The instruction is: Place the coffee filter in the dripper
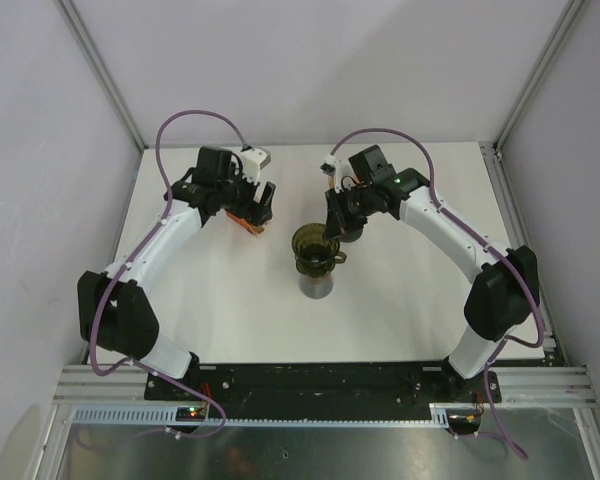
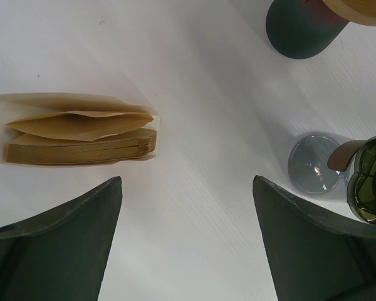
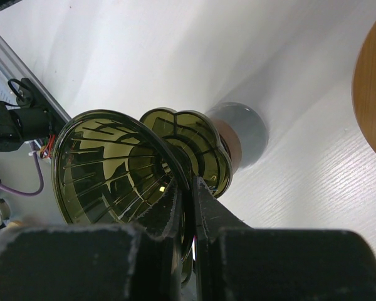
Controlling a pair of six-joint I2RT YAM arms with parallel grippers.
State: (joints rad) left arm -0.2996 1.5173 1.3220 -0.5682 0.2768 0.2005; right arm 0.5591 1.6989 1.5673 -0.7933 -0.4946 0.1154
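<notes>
Left wrist: left claw (image 2: pixel 187 188) wide over filter stack (image 2: pixel 81 135), canister (image 2: pixel 301 31) beyond; right claw (image 3: pixel 187 194) tight on dripper (image 3: pixel 113 163)

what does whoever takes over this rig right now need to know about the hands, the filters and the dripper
Left hand: open, holding nothing, above the table. The filter stack lies just ahead of it, with the top filter fanned up.
Right hand: shut on the rim of the green dripper, near the middle of the table.
Done: dripper gripped. It is empty and no filter has been picked up.
Left: probably take one filter with the left hand and seat it in the dripper.
</notes>
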